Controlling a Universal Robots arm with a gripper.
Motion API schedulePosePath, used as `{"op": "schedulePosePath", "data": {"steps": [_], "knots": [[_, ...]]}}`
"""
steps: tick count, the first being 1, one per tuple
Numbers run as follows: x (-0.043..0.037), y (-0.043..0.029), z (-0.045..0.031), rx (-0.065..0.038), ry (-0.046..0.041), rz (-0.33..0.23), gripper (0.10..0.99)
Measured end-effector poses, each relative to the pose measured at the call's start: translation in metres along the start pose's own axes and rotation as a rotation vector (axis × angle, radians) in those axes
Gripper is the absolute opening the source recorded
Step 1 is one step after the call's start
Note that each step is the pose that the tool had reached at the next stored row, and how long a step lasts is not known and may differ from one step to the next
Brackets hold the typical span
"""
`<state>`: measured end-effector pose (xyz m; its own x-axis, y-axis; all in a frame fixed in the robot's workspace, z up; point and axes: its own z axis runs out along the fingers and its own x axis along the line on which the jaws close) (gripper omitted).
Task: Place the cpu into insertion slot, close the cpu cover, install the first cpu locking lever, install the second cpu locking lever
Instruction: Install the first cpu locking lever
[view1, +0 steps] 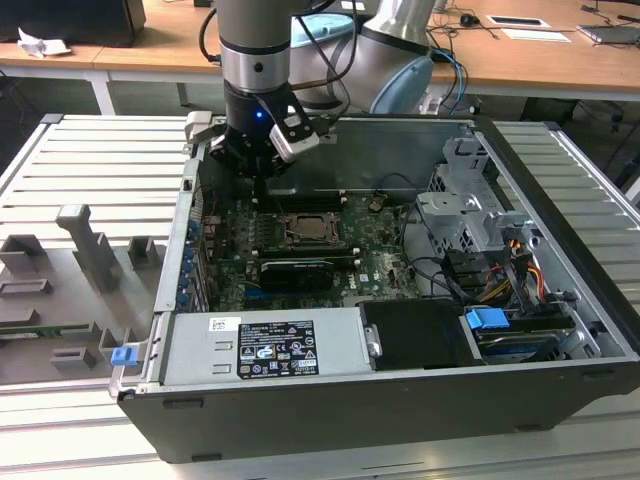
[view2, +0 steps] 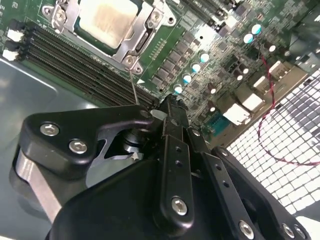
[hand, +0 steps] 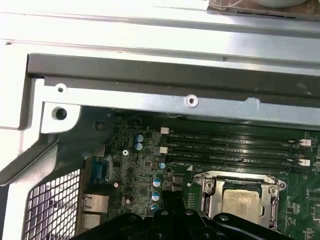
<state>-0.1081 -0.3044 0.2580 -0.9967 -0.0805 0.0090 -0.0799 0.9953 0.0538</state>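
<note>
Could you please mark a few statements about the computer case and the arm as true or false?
1. The pale silver-grey square cpu lies in its socket on the green motherboard. True.
2. The thin silver metal cpu cover frame stands raised upright. False: it lies flat around the chip.
3. The black gripper hangs over the drive bay at the exterior view's right. False: it hangs over the motherboard toward the exterior view's left, near the case's far wall.
4. Long black memory slots run beside the socket. True.
5. The gripper carries the cpu. False: the chip sits in the socket, apart from the gripper.
</note>
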Motion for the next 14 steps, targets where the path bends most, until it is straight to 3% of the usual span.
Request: {"op": "schedulePosePath", "data": {"steps": [6,14], "knots": [[-0.0021,0.0089,0.0008,0.000,0.0000,0.001,0.106],[-0.0302,0.0069,0.0024,0.000,-0.0003,0.005,0.106]]}}
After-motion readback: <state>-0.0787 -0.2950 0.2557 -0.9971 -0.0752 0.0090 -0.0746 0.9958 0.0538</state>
